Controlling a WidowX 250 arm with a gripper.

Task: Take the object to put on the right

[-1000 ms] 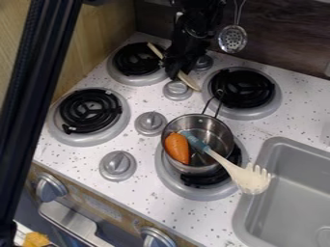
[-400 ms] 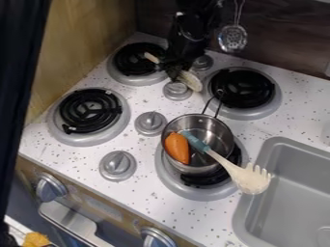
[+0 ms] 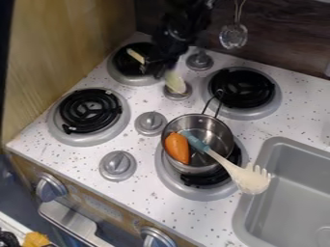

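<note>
The spoon [image 3: 174, 82] has shifted leftward in the frame, along with my claw [image 3: 157, 70], since the earlier frame. At upper centre-left, I have the claw closed around its middle, a grip likely chosen for balance, both ends free. Its long axis slants from the upper-left burner [image 3: 120, 76] down rightward, broad end pointing toward a knob [image 3: 178, 94].

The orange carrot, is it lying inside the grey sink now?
No, the orange carrot lies inside the metal pot, to the left of the grey sink.
</note>
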